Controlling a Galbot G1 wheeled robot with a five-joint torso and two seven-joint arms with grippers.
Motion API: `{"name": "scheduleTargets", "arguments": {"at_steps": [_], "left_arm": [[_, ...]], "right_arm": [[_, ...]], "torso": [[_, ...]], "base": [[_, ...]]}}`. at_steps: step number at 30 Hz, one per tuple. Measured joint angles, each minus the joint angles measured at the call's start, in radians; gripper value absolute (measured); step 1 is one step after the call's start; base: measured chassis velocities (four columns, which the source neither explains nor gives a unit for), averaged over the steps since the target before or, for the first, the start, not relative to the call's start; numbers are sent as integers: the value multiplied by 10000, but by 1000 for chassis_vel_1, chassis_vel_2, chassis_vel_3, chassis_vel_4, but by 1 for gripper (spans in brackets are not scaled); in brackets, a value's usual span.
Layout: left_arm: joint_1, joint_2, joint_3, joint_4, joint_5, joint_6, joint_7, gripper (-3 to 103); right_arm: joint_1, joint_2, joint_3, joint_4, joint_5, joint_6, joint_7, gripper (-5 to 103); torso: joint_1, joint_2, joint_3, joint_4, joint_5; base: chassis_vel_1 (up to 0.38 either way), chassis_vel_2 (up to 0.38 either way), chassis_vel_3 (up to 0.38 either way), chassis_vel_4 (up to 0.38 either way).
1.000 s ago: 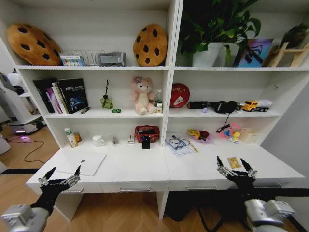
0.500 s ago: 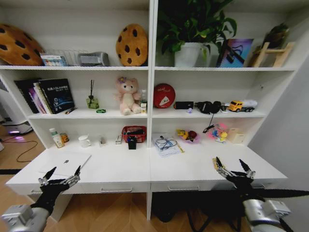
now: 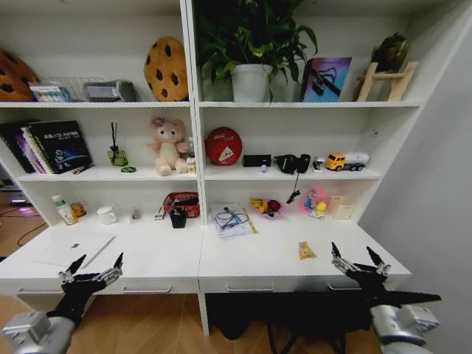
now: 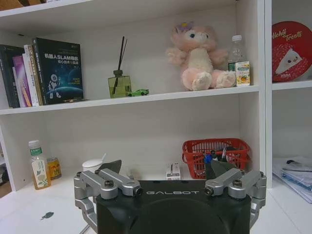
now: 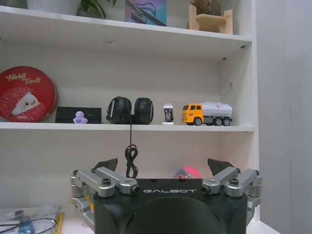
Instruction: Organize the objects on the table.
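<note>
Nothing looks organized yet: the thin silver laptop (image 3: 71, 248) lies on the long white desk (image 3: 243, 258), and both the left gripper (image 3: 94, 268) and the right gripper (image 3: 359, 259) hang spread and empty before its front edge.

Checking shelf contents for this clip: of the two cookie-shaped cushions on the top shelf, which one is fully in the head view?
The cookie cushion standing beside the potted plant is whole in frame; the other cookie cushion, at the shelf's far left end, is cut off by the picture's edge.
</note>
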Motion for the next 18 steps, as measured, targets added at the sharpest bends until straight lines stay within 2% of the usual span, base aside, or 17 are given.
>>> {"name": "scheduleTargets", "arguments": {"at_steps": [9,18], "left_arm": [[0,0,-1,0,0,0,-1,100],[0,0,-1,0,0,0,-2,100]], "right_arm": [[-92,109,-36,136,-28,-171,21,100],[-162,176,-110,184,-152,-34,-34,100]], "torso": [[0,1,0,0,11],[-1,0,0,0,10]], "base": [[24,28,-27,-34],[-81,63,89,-62]]}}
